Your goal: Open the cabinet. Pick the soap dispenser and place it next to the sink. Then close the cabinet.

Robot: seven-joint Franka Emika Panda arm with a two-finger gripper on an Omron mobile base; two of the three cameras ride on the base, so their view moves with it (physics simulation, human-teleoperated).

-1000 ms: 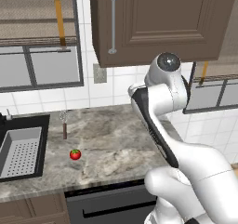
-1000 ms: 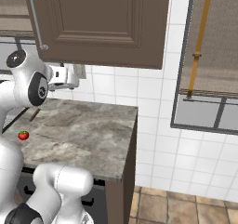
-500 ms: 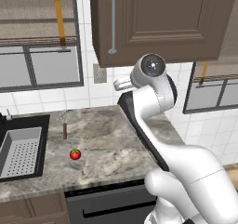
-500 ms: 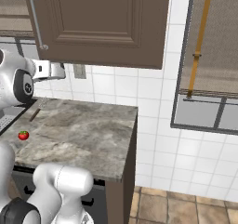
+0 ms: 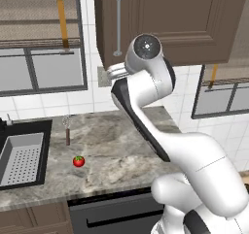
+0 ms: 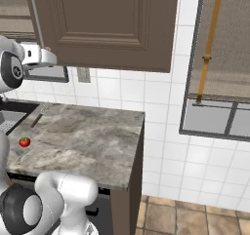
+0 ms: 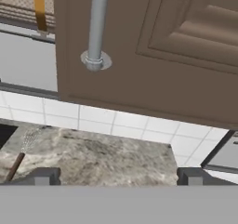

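Reaching up for the cabinet handle

Gripper (image 7: 116, 175) raised since a moment ago, wide apart, holding nothing, now just under the handle (image 7: 96, 25) at the upper left of the hand view. Means opening comes next; cabinet (image 5: 165, 19) still shut. Soap dispenser hidden, likely behind the door. Sink (image 5: 22, 158) at lower left, cut off by the edge.

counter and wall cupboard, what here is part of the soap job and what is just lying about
Part of the job:
- cabinet, door shut
- its handle
- sink
- claw, open, below the handle

Lying about:
- tomato
- brown-handled utensil
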